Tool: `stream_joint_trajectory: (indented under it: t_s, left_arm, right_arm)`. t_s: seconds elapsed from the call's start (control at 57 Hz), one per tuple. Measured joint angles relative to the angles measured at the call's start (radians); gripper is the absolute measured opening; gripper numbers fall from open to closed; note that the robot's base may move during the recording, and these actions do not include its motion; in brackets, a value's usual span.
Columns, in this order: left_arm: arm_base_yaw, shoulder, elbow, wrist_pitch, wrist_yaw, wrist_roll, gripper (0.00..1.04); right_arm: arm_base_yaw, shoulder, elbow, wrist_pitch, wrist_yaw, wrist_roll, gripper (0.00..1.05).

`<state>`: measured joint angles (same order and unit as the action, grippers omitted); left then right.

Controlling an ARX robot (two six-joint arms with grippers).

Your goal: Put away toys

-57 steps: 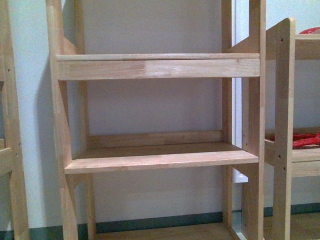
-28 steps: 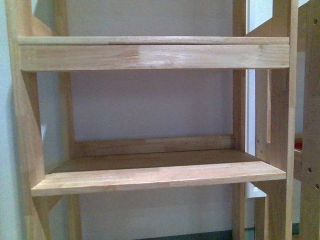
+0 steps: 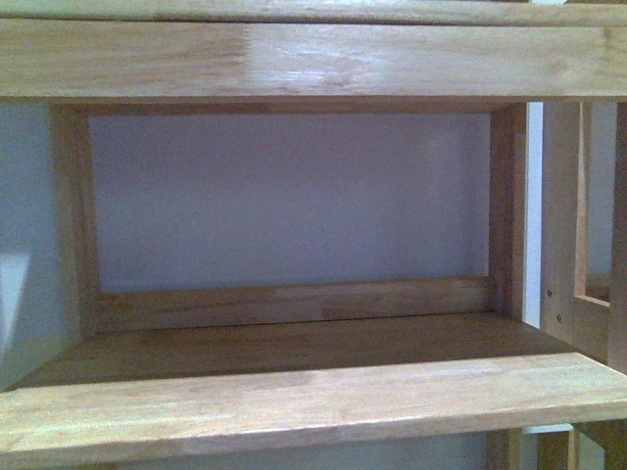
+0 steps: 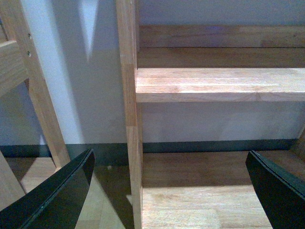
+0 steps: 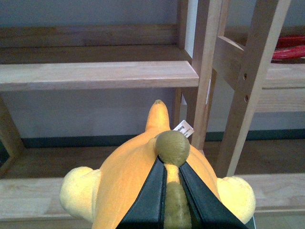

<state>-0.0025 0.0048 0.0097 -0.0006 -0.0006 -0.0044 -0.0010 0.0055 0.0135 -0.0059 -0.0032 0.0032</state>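
Shelving (image 3: 313, 392); one plush toy (image 5: 126, 179) in right gripper (image 5: 172, 167)

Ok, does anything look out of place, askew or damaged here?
Nothing stands out. The shelf boards look level and undamaged. The right gripper has its jaws shut on the orange plush toy; the left gripper has its jaws open, holding nothing.
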Motion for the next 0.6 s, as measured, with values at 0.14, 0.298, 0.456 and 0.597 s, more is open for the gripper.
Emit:
stream_joint_trajectory:
  t_s: [0.14,0.298,0.456,0.597]
  left_arm:
    - [0.000,0.000,0.000,0.000,0.000,0.000,0.99]
    - [0.000,0.000,0.000,0.000,0.000,0.000,0.99]
    - [0.000,0.000,0.000,0.000,0.000,0.000,0.99]
    - [0.000,0.000,0.000,0.000,0.000,0.000,0.98]
  right_arm:
    - [0.000,0.000,0.000,0.000,0.000,0.000,0.06]
    - [0.000,0.000,0.000,0.000,0.000,0.000,0.06]
    - [0.067,0.016,0.001,0.012,0.170,0.005,0.06]
    - [0.105,0.058,0.019,0.024,0.220,0.003,0.06]
